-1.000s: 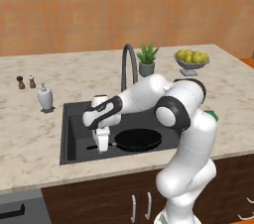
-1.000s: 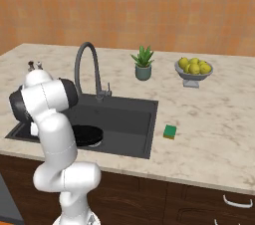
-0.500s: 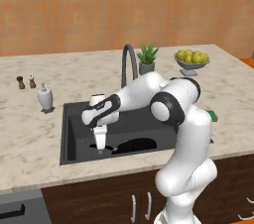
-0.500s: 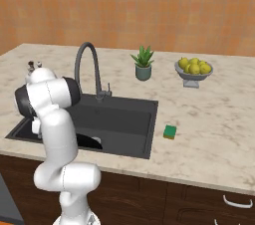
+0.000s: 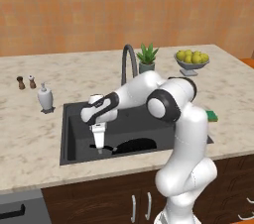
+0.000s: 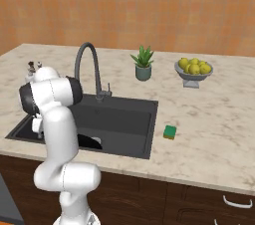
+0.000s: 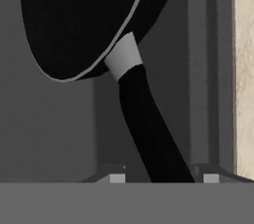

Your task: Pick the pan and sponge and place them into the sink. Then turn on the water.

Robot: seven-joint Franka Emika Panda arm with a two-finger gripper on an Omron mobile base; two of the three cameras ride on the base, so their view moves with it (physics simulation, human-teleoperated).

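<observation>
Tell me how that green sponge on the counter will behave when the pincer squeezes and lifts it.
The sponge looks like a small block, so probably light and easy to lift. As a sponge, it would likely compress under the pincer rather than slip. It lies flat on the counter beside the sink, so rolling seems unlikely.

Wall (image 5: 74,10): orange-brown, mottled, running behind the counter.
Counter (image 5: 30,134): beige marble, catching even light.
Cabinets (image 6: 199,204): dark brown, sitting under the counter, showing pale curved handles (image 6: 234,202).
Lower left corner: grey appliance front (image 5: 20,210) showing.

No readable text, labels, brands, numbers or signs on any surface.
</observation>
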